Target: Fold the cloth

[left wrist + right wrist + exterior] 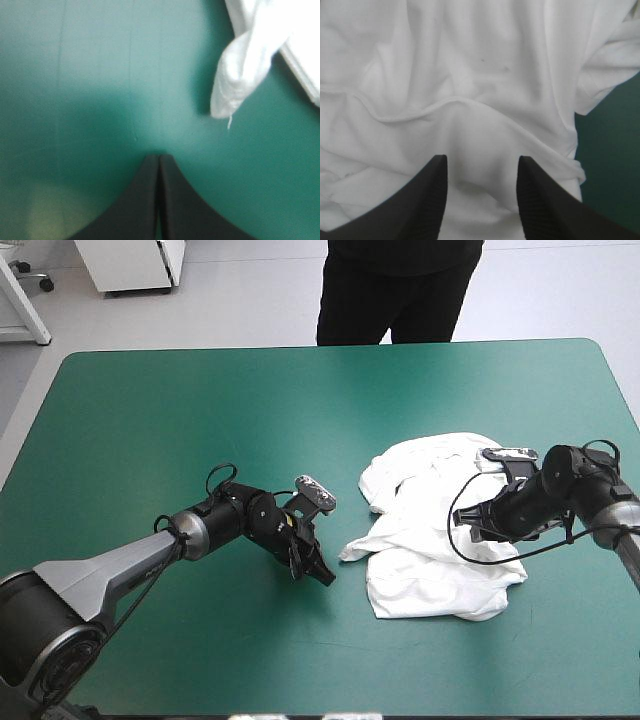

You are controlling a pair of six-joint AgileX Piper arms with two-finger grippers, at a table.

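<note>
Right now your T-shirt [440, 530] lies as a crumpled heap on the right half of the teal-green cover [200, 410], closer to the right edge than to the left and about midway between the far and near edges. One loose corner of it pokes out toward the table's middle.

Your left gripper [318, 572] sits low over bare cover, just beside that corner but apart from it. In the left wrist view its black fingers [142, 200] are pressed together into one pointed arch, with nothing between them. The white corner hangs ahead of the tip and off to one side, with teal-green showing between the two.

Your right gripper [481, 159] is over the heap, its arm reaching in from the right edge. Its fingers [427, 200] stand apart, and white fabric fills the gap between them. A hem line curves across the folds just ahead of the tips. You cannot tell whether the tips touch the fabric.
</note>
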